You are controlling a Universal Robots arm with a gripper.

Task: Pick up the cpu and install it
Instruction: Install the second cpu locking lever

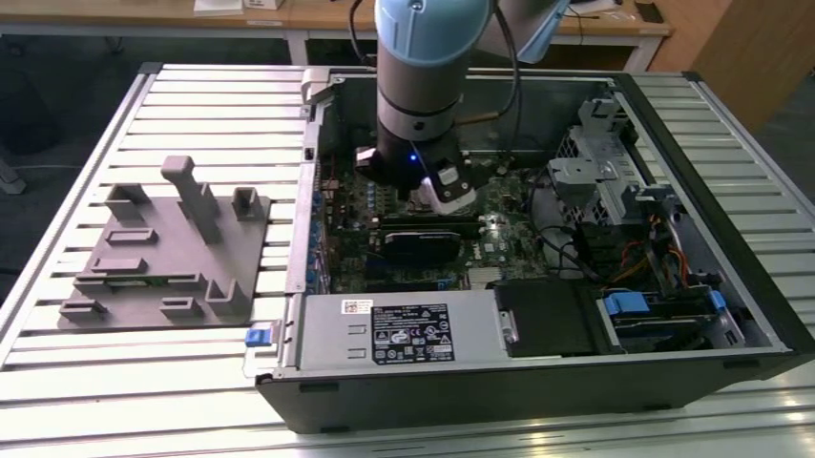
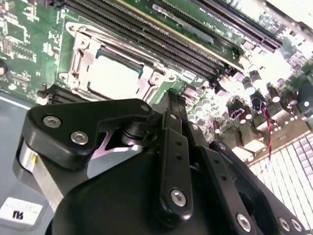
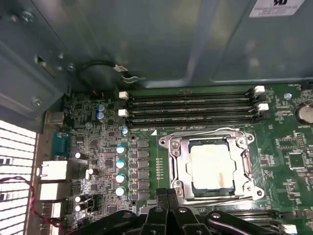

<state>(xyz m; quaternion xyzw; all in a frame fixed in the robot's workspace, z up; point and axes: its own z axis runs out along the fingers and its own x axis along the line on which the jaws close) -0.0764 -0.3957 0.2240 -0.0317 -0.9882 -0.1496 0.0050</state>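
1. I have the gripper (image 3: pixel 167 198) down inside the open computer case (image 1: pixel 713 367), just over the motherboard (image 3: pixel 288 147) and right beside the socket (image 3: pixel 211 166).
2. In the first wrist view the fingers (image 3: pixel 161 196) sit pressed together with nothing between them, so I call it closed and empty.
3. The cpu (image 3: pixel 211 164) lies in the socket frame, pale silvery top up, in both wrist views (image 2: pixel 115 78). It looks flat and square to the frame; I can't confirm it is fully seated.
4. Risk: the fingertips hang close to the frame edge. Any sideways drift could nudge the chip askew or scrape the frame, and a skewed chip could bend the contacts underneath.
5. Risk: the capacitors (image 3: pixel 120 164) stand just beside the gripper and could be clipped.
6. Materials: chip top is smooth matte metal with a faint stain; socket frame is shiny stamped steel with a thin wire lever (image 3: pixel 195 132); memory slots (image 3: pixel 190 110) are long black plastic; board is green and densely studded.
7. The grey holder block (image 1: pixel 166 253) sits outside the case on the slatted table (image 1: pixel 76 382).
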